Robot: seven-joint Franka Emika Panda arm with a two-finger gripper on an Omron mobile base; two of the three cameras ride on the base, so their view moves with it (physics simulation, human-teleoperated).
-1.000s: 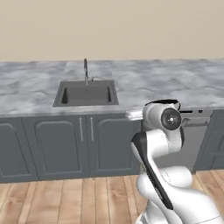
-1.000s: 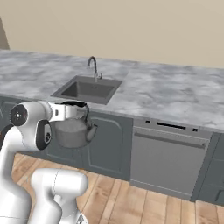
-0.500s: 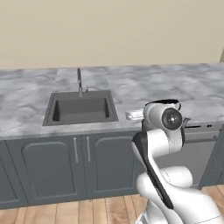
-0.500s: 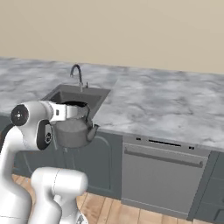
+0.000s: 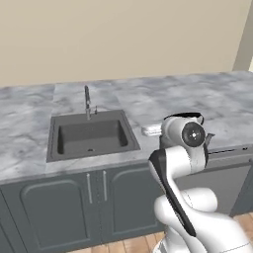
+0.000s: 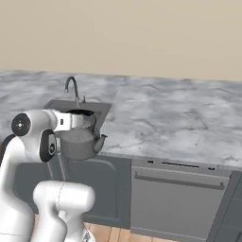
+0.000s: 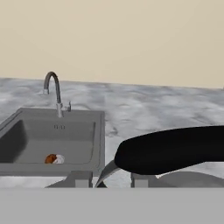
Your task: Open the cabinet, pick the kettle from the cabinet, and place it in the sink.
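Observation:
The kettle (image 6: 79, 142), silver-grey with a black arched handle, hangs in the air in front of the counter edge, just right of the sink (image 6: 102, 108). My gripper (image 6: 83, 116) is shut on that handle from the side. In the hand view the black handle (image 7: 175, 151) crosses between my fingertips (image 7: 79, 178), with the spout (image 7: 106, 173) below it. In the left base view my arm hides most of the kettle, and its handle (image 5: 184, 115) peeks over the wrist. The sink (image 5: 90, 154) is a dark basin with an arched faucet (image 5: 87, 102). The cabinet is out of view.
A small orange and white object (image 7: 54, 159) lies on the sink floor. Grey marble counter (image 6: 179, 123) stretches right of the basin. Below it are grey base cabinet doors (image 5: 64, 210) and a dishwasher front (image 6: 179, 198). A beige wall backs the counter.
The whole picture has shifted: the base has driven closer to the counter, so the sink looks larger and nearer. The kettle stays hanging in my gripper as before.

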